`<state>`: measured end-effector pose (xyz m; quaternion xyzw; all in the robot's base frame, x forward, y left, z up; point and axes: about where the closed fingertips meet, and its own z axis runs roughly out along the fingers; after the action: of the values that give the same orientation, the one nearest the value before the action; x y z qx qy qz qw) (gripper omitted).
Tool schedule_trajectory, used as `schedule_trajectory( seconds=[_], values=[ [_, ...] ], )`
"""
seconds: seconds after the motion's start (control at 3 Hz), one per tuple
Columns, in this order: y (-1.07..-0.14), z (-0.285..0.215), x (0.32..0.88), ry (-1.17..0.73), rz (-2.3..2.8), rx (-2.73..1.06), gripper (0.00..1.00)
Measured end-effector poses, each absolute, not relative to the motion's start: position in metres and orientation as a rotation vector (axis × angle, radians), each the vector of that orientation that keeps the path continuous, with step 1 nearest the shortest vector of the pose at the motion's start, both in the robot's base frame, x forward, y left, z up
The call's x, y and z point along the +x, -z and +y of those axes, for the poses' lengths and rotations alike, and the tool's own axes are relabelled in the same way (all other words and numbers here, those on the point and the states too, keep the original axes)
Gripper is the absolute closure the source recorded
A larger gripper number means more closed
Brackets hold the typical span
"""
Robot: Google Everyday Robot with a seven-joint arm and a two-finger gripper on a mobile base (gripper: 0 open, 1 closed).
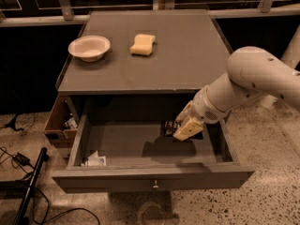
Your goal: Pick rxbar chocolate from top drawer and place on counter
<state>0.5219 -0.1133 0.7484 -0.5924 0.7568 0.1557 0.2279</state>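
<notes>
The top drawer (140,149) stands pulled open below the counter (178,60). My gripper (177,126) is over the right half of the drawer, raised above its bottom, and it is shut on the rxbar chocolate (168,128), a small black wrapped bar that sticks out to the left of the pale fingers (187,128). The bar hangs clear of the drawer floor and casts a shadow below. The white arm comes in from the right.
A white bowl (89,47) and a yellowish sponge (143,44) sit on the counter. A crumpled white paper scrap (95,160) lies in the drawer's front left corner. A brown cardboard box (58,121) stands left of the cabinet. Cables lie on the floor at left.
</notes>
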Motion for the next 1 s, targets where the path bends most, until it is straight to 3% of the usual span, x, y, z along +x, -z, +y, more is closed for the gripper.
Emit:
schedule_trajectory(
  seconds=[0.67,1.0],
  values=[
    [-0.776,-0.103,0.518,-0.39,2.037,-1.658,1.0],
    [-0.843,-0.089,0.52,-0.293,1.961,-1.685,1.0]
  ],
)
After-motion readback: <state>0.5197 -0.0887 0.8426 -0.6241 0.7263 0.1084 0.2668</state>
